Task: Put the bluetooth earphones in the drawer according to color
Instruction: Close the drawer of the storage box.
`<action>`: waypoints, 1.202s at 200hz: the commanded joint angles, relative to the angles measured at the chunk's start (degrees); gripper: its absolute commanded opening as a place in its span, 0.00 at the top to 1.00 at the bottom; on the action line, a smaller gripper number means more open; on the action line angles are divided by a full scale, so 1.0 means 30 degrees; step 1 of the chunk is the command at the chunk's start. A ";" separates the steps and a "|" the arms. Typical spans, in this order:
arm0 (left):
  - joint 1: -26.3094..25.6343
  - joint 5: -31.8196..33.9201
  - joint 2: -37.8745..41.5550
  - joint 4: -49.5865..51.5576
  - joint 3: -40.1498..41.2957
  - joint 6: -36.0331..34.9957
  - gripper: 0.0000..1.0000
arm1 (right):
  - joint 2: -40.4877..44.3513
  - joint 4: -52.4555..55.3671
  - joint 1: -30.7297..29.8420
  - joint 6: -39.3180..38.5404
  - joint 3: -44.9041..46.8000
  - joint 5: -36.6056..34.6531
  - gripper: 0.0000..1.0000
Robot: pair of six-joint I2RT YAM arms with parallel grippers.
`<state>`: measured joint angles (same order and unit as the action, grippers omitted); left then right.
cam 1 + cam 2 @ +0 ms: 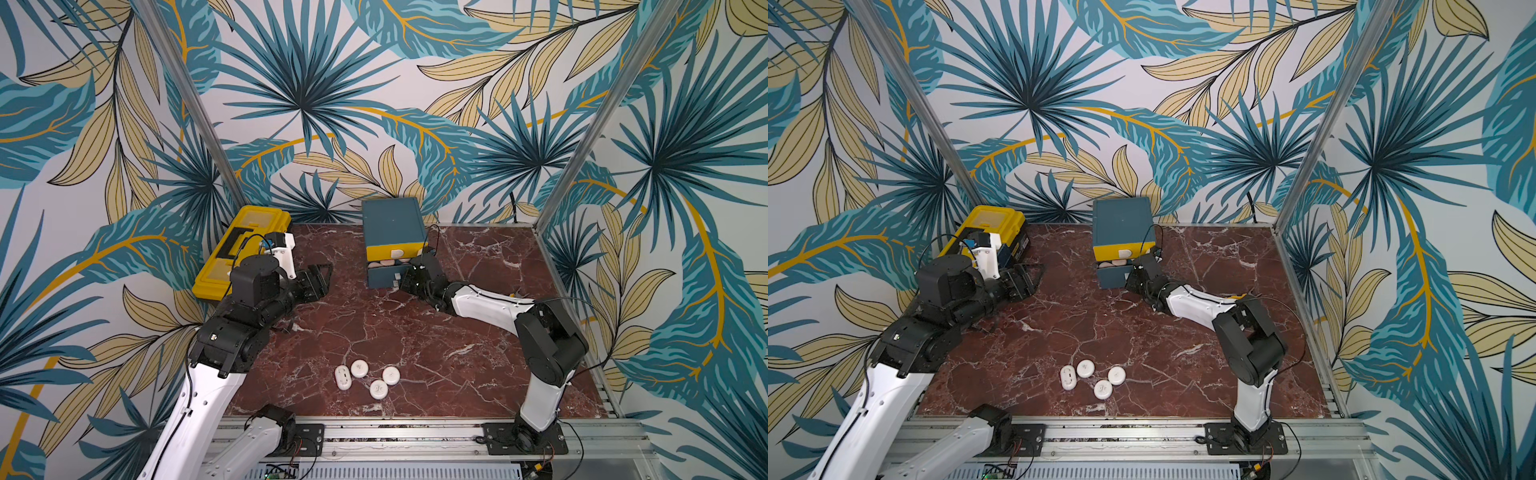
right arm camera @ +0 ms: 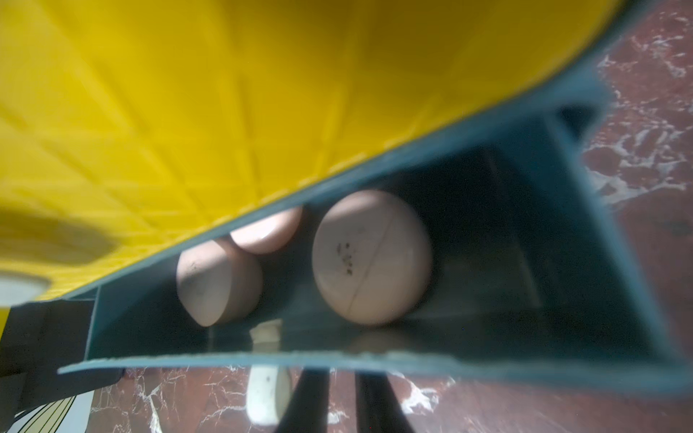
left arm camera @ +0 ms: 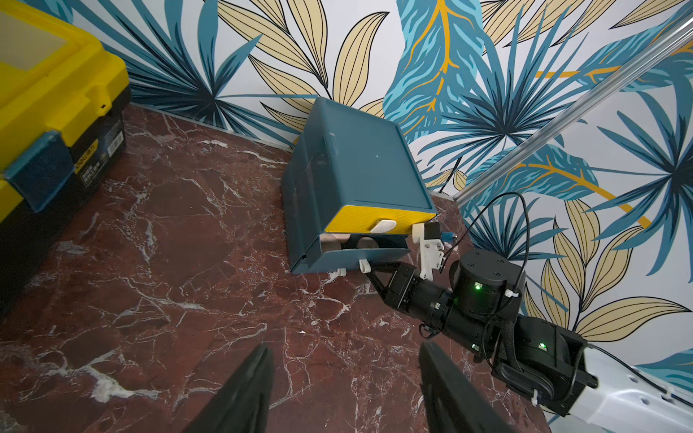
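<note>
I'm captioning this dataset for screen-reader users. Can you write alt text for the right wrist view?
Close-up into the open teal drawer, where three peach-pink earphone cases lie, one partly hidden. The yellow drawer front above fills much of the frame; the right gripper sits just outside the teal front, beside its white tab handle.

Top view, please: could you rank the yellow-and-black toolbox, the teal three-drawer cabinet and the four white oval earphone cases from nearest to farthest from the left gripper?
1. Yellow-and-black toolbox, beside the left gripper, back left.
2. Teal three-drawer cabinet, back middle.
3. Four white oval earphone cases, near the front edge.
</note>
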<state>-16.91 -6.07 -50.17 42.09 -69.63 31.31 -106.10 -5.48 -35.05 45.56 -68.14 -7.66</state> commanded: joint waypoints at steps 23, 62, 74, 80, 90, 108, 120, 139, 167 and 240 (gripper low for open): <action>0.0043 0.0482 0.0242 0.0359 0.0607 -0.0709 0.33 | 0.1986 -0.2958 -0.0335 0.0083 0.2432 0.0178 0.61; 0.0029 0.0095 -0.0244 -0.0442 0.1101 -0.0518 0.33 | 0.3091 -0.2963 -0.0355 0.1344 0.3557 0.2304 0.48; 0.0051 -0.0053 -0.0316 -0.0694 0.1233 -0.0376 0.33 | 0.2891 -0.2964 -0.0333 0.1532 0.3328 0.2772 0.48; 0.0023 -0.0099 -0.0350 -0.0762 0.1265 -0.0335 0.33 | 0.2731 -0.2808 -0.0349 0.1541 0.3100 0.2913 0.49; 0.0035 -0.0172 -0.0332 -0.0786 0.1335 -0.0297 0.33 | 0.2533 -0.2566 -0.0350 0.1542 0.2733 0.3087 0.54; 0.0033 -0.0043 -0.0114 -0.0570 0.1396 -0.0373 0.33 | 0.2325 -0.2416 -0.0349 0.1713 0.2564 0.2860 0.84; 0.0038 0.0181 0.0067 -0.0360 0.1456 -0.0475 0.33 | 0.2307 -0.2440 -0.0344 0.1749 0.2612 0.2655 1.00; 0.0039 0.0381 0.0151 -0.0040 0.1412 -0.0726 0.33 | 0.2420 -0.2764 -0.0366 0.1728 0.2899 0.2427 1.00; 0.0040 0.0360 0.0097 -0.0226 0.1505 -0.0711 0.33 | 0.2300 -0.2612 -0.0358 0.1165 0.2379 0.1495 1.00; 0.0040 0.0205 0.0001 -0.0321 0.1560 -0.0660 0.33 | -0.0372 -0.0501 -0.0202 -0.0911 -0.2450 -0.0511 1.00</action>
<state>-16.91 -5.34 -50.63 41.43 -66.13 30.02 -106.13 -9.63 -35.86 45.95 -72.79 -6.09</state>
